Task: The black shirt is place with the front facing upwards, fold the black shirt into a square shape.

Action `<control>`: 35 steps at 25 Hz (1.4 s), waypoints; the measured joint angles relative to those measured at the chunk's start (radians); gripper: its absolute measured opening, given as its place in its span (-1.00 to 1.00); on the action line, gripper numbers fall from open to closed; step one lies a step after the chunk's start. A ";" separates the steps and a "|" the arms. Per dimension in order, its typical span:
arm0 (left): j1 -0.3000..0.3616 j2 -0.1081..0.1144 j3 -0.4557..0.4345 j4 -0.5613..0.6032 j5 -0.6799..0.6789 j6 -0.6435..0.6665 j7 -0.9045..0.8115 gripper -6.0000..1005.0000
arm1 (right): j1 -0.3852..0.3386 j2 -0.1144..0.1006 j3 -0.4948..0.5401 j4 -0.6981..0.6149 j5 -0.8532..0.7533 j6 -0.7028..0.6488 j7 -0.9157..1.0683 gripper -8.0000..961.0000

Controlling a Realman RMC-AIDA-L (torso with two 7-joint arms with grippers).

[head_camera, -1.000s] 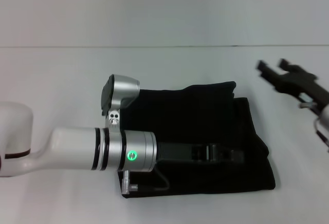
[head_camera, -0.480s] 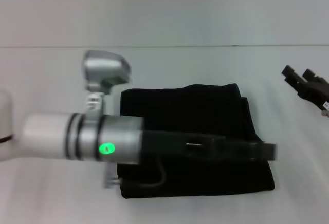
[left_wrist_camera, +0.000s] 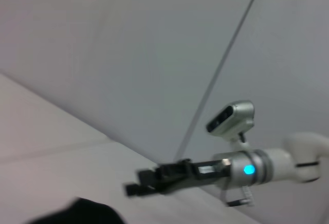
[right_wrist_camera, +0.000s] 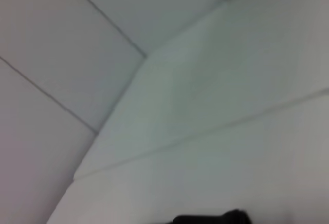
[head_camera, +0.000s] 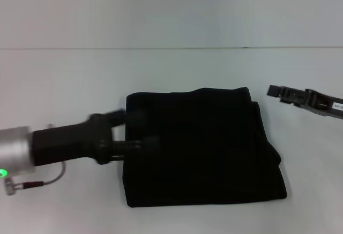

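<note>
Where the white table (head_camera: 64, 78) lies bare around it, the soft black cotton shirt (head_camera: 203, 148) rests as a folded, near-square block. The left gripper (head_camera: 140, 131) — previously stretched across the cloth — has retreated to its left edge; its jaws are wide open. The right gripper (head_camera: 274, 91) hangs apart; its opening cannot be judged.

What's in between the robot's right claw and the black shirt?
Nothing: in the head view only bare white table separates the right gripper from the folded black shirt.
</note>
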 joint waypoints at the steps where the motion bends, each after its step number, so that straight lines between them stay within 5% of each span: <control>1: 0.016 -0.001 -0.030 -0.002 -0.003 0.000 0.046 0.73 | 0.023 -0.008 -0.007 -0.001 -0.035 0.000 0.059 0.53; 4: 0.052 -0.006 -0.109 -0.008 -0.005 0.000 0.149 0.84 | 0.081 -0.009 -0.013 0.000 -0.139 0.023 0.179 0.53; 9: 0.081 -0.006 -0.139 -0.012 -0.005 -0.007 0.202 0.91 | 0.145 0.022 -0.017 0.010 -0.237 0.051 0.249 0.53; 13: 0.084 -0.006 -0.143 -0.016 -0.004 -0.026 0.205 0.90 | 0.155 0.045 -0.035 0.011 -0.248 0.114 0.252 0.52; 21: 0.075 -0.003 -0.143 -0.037 -0.004 -0.054 0.207 0.89 | 0.157 0.050 -0.042 0.009 -0.246 0.150 0.245 0.52; 29: 0.067 -0.001 -0.143 -0.037 -0.005 -0.064 0.207 0.89 | 0.162 0.060 -0.076 -0.001 -0.248 0.171 0.230 0.14; 35: 0.063 -0.005 -0.142 -0.037 -0.005 -0.064 0.208 0.89 | 0.165 0.061 -0.064 -0.001 -0.240 0.177 0.225 -0.48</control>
